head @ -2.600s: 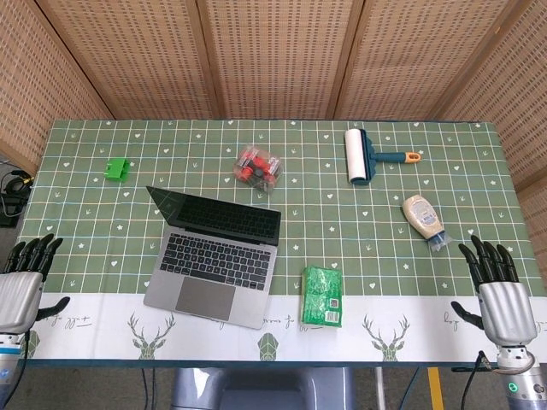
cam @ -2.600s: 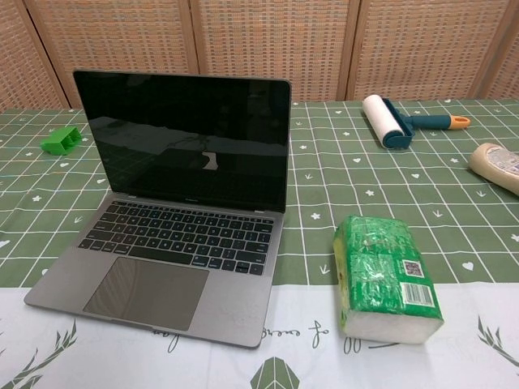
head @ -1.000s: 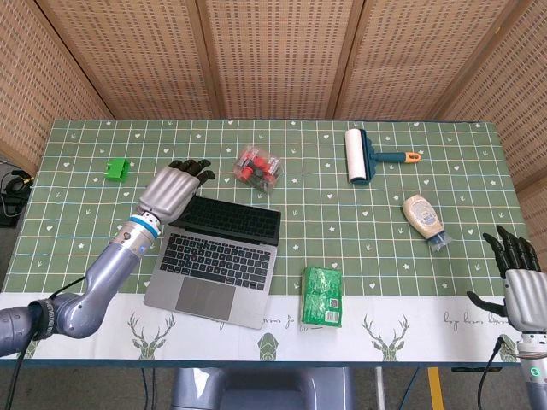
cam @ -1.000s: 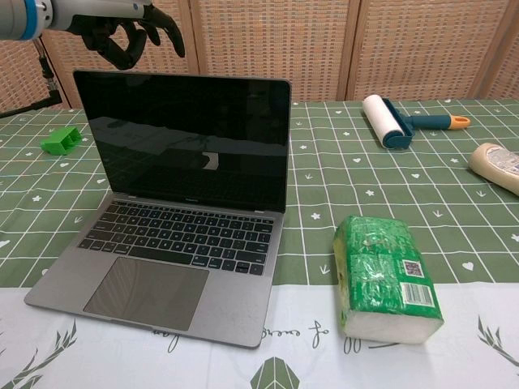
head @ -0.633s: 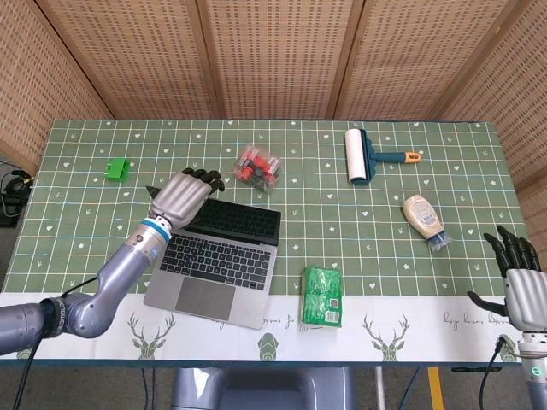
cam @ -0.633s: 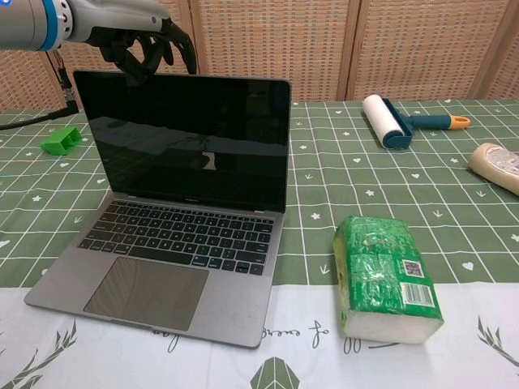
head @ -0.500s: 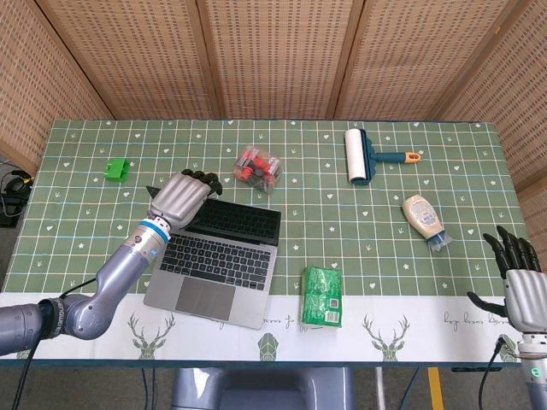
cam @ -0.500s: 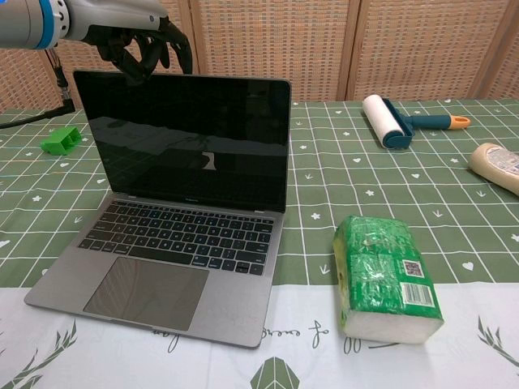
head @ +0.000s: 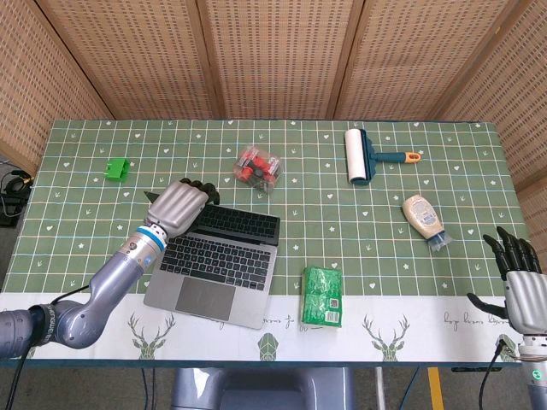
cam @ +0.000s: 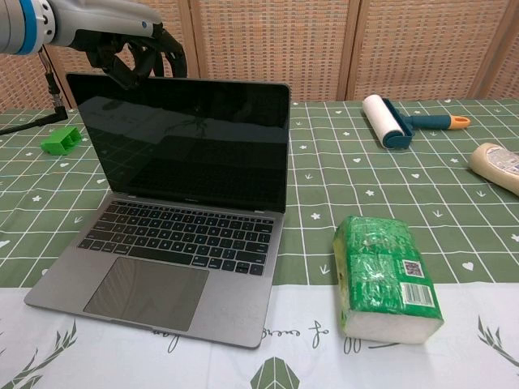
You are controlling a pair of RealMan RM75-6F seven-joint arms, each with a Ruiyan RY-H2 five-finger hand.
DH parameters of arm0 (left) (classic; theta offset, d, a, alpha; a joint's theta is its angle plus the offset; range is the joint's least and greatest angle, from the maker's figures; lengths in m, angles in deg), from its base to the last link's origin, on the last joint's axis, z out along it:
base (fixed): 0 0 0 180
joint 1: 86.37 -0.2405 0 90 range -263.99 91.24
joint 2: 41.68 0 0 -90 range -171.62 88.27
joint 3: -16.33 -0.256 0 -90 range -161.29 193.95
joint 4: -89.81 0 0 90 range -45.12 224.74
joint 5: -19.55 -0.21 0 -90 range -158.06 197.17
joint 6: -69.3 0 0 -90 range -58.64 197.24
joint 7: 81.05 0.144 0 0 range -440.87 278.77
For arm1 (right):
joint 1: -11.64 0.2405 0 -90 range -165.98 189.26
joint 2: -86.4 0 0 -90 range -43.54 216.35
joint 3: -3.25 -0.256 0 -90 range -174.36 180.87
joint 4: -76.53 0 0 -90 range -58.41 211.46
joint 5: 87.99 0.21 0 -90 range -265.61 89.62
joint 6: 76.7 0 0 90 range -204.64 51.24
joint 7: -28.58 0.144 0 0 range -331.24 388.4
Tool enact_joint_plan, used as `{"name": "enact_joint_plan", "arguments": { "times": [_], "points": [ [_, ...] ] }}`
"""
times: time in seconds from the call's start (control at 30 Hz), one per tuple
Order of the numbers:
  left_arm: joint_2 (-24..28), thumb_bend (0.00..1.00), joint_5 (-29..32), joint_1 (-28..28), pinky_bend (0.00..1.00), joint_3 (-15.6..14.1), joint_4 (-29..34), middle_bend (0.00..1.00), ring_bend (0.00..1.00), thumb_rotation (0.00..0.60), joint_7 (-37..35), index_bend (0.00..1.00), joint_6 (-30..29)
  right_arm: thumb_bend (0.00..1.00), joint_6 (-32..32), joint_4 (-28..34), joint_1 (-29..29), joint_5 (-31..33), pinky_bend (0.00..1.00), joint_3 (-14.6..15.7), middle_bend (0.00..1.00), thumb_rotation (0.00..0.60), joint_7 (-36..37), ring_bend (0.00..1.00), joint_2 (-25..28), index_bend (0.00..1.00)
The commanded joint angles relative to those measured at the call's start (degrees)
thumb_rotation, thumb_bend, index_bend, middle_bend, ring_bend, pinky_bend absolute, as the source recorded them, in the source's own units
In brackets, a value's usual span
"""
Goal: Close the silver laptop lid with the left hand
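Laptop: the silver laptop [head: 215, 260] is seen open near the front left of the table [head: 342, 222], its lid [cam: 186, 142] raised and tipped a little toward the keyboard
Left hand: the left hand [head: 179, 205] is set over the lid's top edge, fingers [cam: 166, 53] curled down behind it; touching the edge, nothing grasped
Right hand: the right hand [head: 517, 286] is held off the table's front right corner, fingers spread, nothing held
Beside the laptop: a green packet [cam: 385, 275] is lying just to its right
Further back: a lint roller [head: 363, 158], a bottle [head: 425, 218], a clear box of red items [head: 259, 166] and a green block [head: 116, 168] are spread out
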Motion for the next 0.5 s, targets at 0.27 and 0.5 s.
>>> {"name": "enact_joint_plan", "arguments": {
  "times": [0.27,0.5],
  "points": [
    [3.4,1.0,-2.7,-0.9,0.29,-1.2,3.8,0.24,0.27,0.6,-2.4,0.36,-0.7,0.1,0.0,0.3,0.0,-0.7,0.0,0.4,0.0,0.6,-0.5,0.0,-0.1,0.13],
    [6.0,1.0,-3.2,-1.1,0.29,-2.1,6.7,0.24,0.27,0.6,-4.1,0.36,0.9,0.1,0.3,0.4,0.0,-0.9,0.0,0.5,0.0,0.6,-0.5,0.0,-0.1,0.13]
  ]
}}
